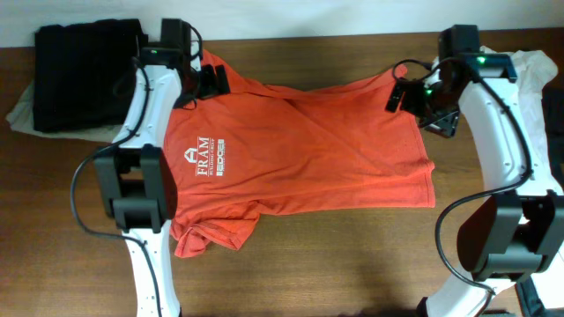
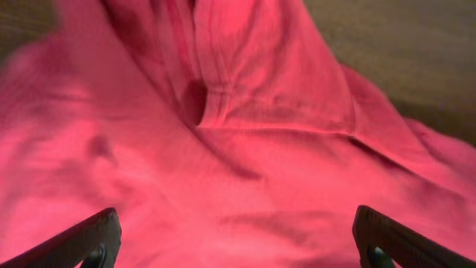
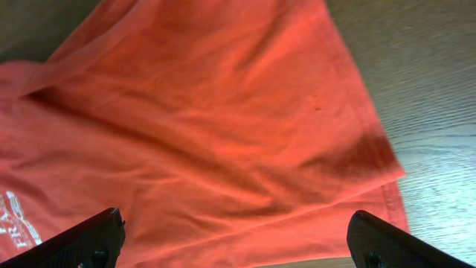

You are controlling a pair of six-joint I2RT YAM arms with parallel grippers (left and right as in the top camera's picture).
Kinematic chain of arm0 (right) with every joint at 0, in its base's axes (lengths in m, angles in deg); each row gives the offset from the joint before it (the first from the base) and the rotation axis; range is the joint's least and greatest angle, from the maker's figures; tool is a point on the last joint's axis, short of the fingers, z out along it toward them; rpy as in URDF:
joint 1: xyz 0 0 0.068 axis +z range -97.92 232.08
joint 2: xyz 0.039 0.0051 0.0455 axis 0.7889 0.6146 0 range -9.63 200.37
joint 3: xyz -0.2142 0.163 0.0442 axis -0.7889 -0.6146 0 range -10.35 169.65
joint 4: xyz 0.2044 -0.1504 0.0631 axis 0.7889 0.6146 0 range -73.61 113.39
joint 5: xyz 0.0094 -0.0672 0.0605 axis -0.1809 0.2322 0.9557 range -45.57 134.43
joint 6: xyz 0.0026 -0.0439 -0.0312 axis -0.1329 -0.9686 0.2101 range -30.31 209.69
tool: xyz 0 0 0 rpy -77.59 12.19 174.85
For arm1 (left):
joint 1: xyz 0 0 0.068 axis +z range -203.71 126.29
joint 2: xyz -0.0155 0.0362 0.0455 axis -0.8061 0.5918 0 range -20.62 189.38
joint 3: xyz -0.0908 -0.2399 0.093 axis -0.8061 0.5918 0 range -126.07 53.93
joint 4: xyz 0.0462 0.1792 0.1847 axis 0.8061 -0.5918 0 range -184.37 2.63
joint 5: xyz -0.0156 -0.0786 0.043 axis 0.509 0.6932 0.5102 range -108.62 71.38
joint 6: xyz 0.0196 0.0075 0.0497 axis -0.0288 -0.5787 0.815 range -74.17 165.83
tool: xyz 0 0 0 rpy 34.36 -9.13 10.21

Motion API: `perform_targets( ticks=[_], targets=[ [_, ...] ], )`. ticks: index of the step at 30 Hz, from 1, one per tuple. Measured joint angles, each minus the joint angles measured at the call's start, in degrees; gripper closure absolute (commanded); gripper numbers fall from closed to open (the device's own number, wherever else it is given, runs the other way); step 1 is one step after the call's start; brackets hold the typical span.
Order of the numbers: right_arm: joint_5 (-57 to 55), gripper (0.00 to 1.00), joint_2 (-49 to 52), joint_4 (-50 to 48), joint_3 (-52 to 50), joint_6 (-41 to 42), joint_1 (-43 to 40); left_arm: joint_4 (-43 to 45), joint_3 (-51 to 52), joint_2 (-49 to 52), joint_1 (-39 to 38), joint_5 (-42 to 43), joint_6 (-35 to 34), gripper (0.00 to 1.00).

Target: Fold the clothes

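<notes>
Your T-shirt (image 1: 300, 150) lies mostly flat on the bench (image 1: 352, 255), logo (image 1: 204, 157) up, one sleeve (image 1: 207, 233) rumpled — no fold made yet. The left fingers (image 2: 82, 238) and right fingers (image 3: 82, 237) hover spread over its far corners, pinching nothing.

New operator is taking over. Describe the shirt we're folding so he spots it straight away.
Start from the wooden table. The T-shirt lies spread across its middle. It is red-orange with a white logo, unlike the black pile at the far left corner.

Dark brown wood-grain table (image 1: 352, 255), pale wall strip (image 1: 308, 18) beyond its far edge, even light
</notes>
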Motion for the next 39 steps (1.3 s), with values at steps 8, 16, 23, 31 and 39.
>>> perform_targets(
  ticks=[8, 16, 23, 31, 39],
  targets=[
    [-0.98, 0.01, 0.0, -0.57, 0.0, -0.04, 3.54, 12.37, 0.11, 5.88, -0.13, 4.35, -4.2, 0.02],
    [-2.29, 0.01, 0.0, -1.03, 0.0, -0.02, 3.54, 1.88, -4.39, 6.43, 0.22, 5.73, -4.85, 0.07],
    [-2.51, 0.01, 0.0, -1.57, 0.0, -0.02, 3.54, -1.49, -16.81, 6.43, 0.52, 5.68, -4.81, 0.19],
    [-2.51, 0.01, 0.0, -0.7, 0.0, -0.09, 3.54, -2.97, -17.0, 13.64, -4.46, 5.44, -6.62, 0.21],
    [-2.71, 0.01, 0.07, -0.46, -0.02, -1.31, 3.54, -3.58, -17.11, 14.99, -0.74, 2.56, -7.67, 0.21]
  ],
)
